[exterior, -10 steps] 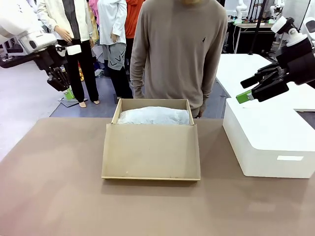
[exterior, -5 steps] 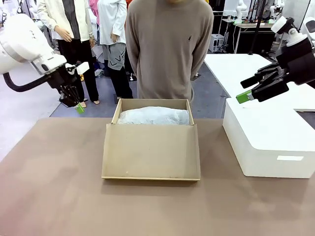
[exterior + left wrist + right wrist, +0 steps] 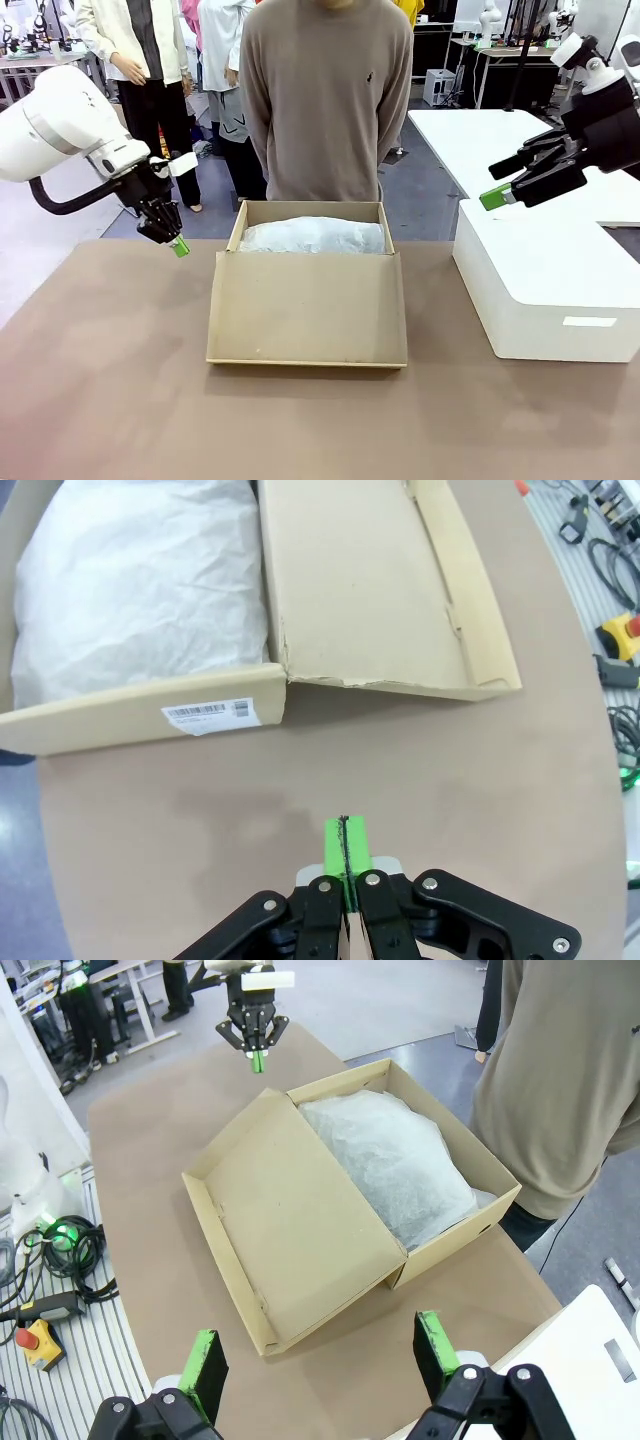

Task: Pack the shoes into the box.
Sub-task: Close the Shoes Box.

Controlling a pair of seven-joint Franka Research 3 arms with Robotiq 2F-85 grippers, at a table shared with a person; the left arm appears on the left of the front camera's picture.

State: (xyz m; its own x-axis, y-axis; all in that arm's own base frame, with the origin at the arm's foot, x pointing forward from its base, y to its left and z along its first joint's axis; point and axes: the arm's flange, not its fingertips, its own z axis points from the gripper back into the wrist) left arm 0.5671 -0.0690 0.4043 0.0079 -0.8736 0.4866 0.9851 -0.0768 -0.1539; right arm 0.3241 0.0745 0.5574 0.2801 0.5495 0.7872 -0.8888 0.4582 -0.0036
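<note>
Centrally, one box (image 3: 307, 300) is recorded on the bench (image 3: 100, 380). It is tan cardboard, with its flap lid laid open toward the robot's side and its tray filled with crumpled white tissue paper (image 3: 313, 236). A barcode label (image 3: 208, 714) is noted on the side wall facing the left hand.

Left hand (image 3: 179, 246): pads are pressed flat together with nothing gripped; it is poised above the bench near the box's left wall.

Right hand (image 3: 500, 182): jaws are spread wide with nothing gripped; it is raised above a white block (image 3: 540, 290) standing right of the box, apart from it.

A person (image 3: 325, 100) in a taupe sweater is placed behind the box.
</note>
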